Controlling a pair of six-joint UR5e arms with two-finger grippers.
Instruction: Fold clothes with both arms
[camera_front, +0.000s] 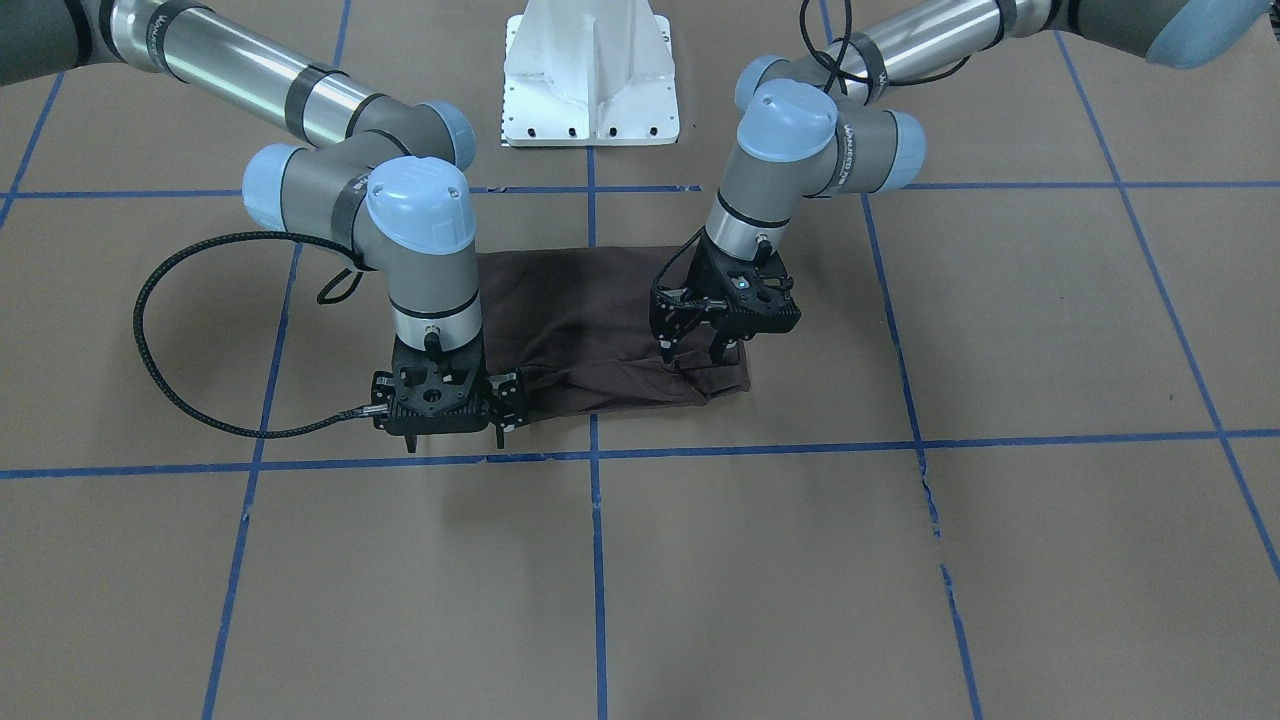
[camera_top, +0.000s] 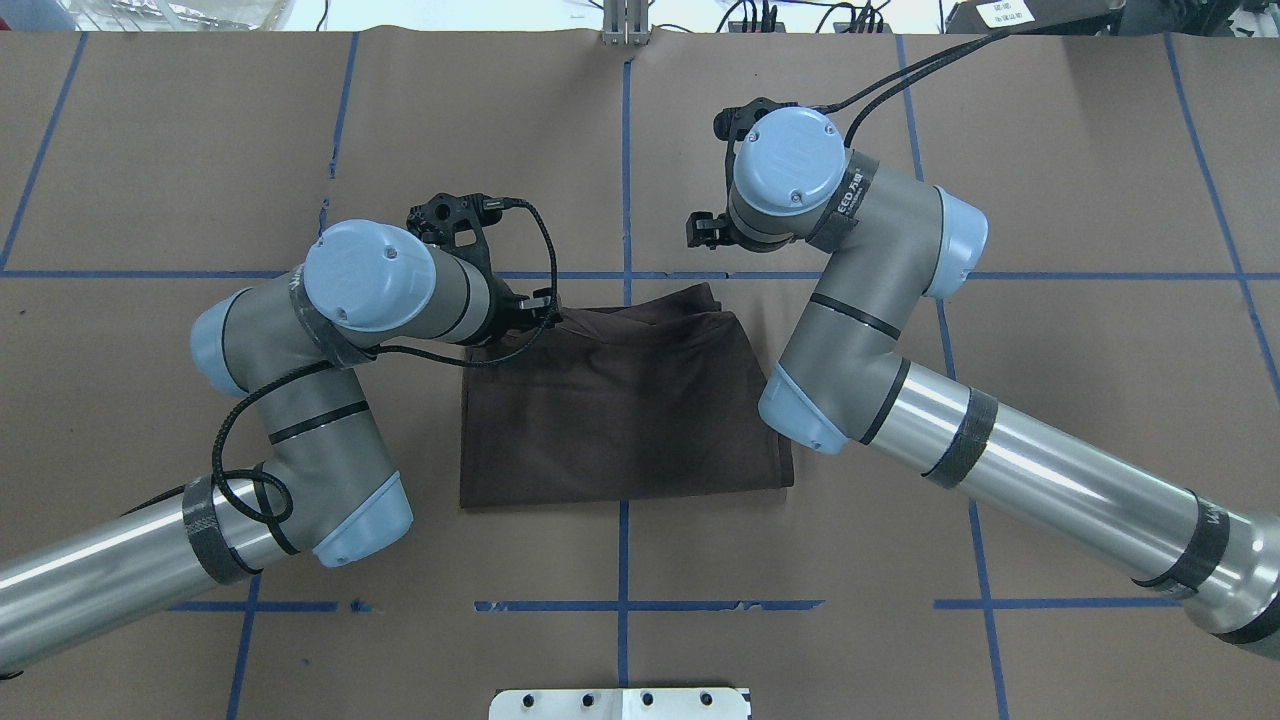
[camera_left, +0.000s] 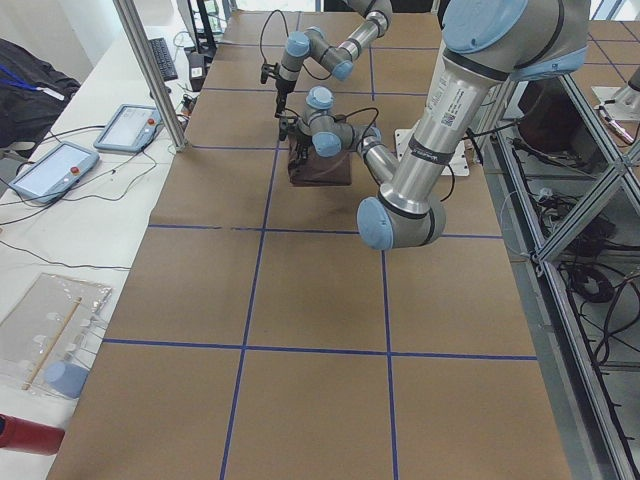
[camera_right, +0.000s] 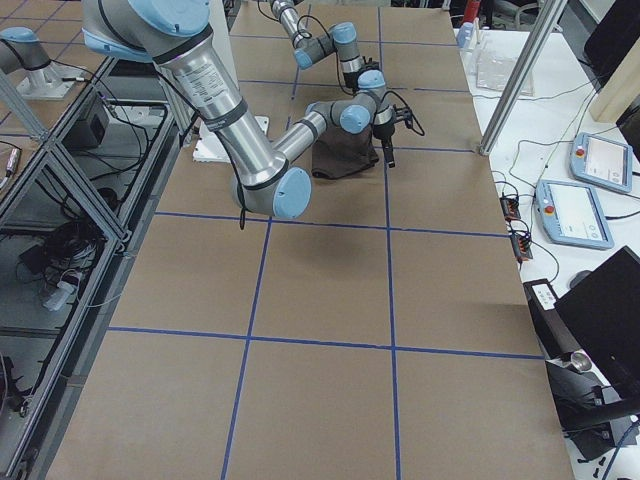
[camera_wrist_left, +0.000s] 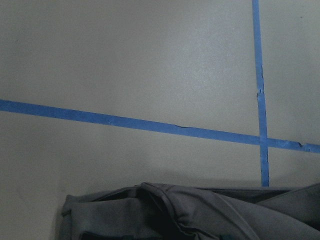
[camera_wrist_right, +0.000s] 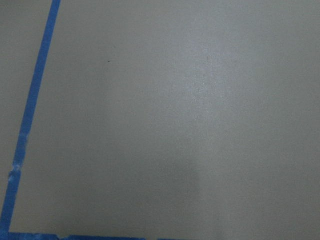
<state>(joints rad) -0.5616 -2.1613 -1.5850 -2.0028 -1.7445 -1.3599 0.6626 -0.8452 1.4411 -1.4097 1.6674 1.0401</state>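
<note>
Overhead, the right arm covers the shirt's right edge and the left arm its far left corner. The left wrist view cuts the shirt at its lower edge. Side views show the left hand and right hand too small to judge

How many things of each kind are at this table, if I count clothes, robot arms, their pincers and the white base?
T-shirt, dark brown: 1
Robot arms: 2, the left arm and the right arm
Pincers: 2, the left pincer and the right pincer
White base: 1
Total: 6
</note>
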